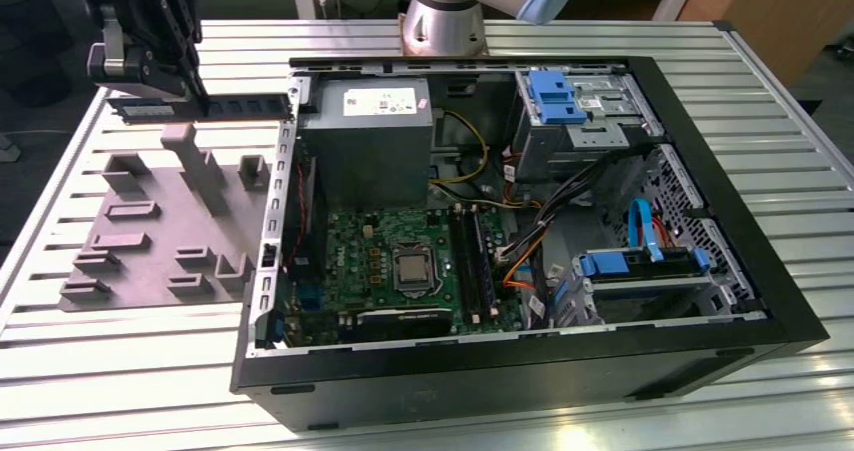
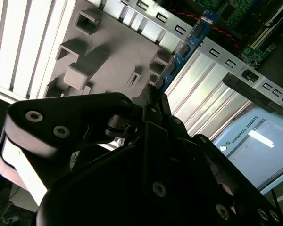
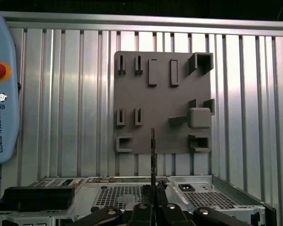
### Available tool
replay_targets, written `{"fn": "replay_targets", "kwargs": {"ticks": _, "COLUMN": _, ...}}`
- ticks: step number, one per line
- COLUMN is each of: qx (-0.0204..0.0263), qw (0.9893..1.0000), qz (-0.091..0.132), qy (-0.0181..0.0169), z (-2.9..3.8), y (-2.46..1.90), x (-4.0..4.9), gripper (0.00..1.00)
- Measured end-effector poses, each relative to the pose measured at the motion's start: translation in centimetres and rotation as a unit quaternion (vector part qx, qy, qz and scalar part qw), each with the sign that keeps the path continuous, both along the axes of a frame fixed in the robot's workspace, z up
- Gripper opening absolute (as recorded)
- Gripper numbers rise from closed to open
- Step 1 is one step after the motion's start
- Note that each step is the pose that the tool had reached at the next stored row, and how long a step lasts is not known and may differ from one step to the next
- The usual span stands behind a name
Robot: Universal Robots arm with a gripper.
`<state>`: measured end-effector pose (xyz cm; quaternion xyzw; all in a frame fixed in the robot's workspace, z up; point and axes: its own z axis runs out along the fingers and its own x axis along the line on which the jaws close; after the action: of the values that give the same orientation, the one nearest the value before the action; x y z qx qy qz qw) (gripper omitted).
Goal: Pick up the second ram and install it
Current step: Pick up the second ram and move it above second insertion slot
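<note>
The second ram (image 1: 240,105) is a long dark strip held level in the air above the far edge of the grey fixture tray (image 1: 160,231), just outside the case's wall on the exterior view's left. My gripper (image 1: 180,93) is shut on the middle of it. In the second wrist view the ram (image 2: 186,47) shows blue with black chips, reaching out from the gripper (image 2: 153,99) over the tray (image 2: 108,52). The first wrist view has the ram (image 3: 153,150) edge-on as a thin line rising from the gripper (image 3: 153,190).
The open computer case (image 1: 747,301) lies on the slatted aluminium table (image 1: 54,201), with the motherboard (image 1: 360,251) and its long black slots (image 1: 470,261) inside. A power supply (image 1: 367,121) and drive cages (image 1: 574,111) stand in the case. A teach pendant (image 3: 0,94) lies beside the tray.
</note>
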<state>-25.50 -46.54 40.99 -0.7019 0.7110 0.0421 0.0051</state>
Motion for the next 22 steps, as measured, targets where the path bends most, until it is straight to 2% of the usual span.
{"fn": "replay_targets", "kwargs": {"ticks": 22, "qx": 0.0000, "qw": 1.0000, "qz": 0.000, "qy": 0.0000, "z": 0.00, "y": 0.00, "x": 1.77, "gripper": 0.14}}
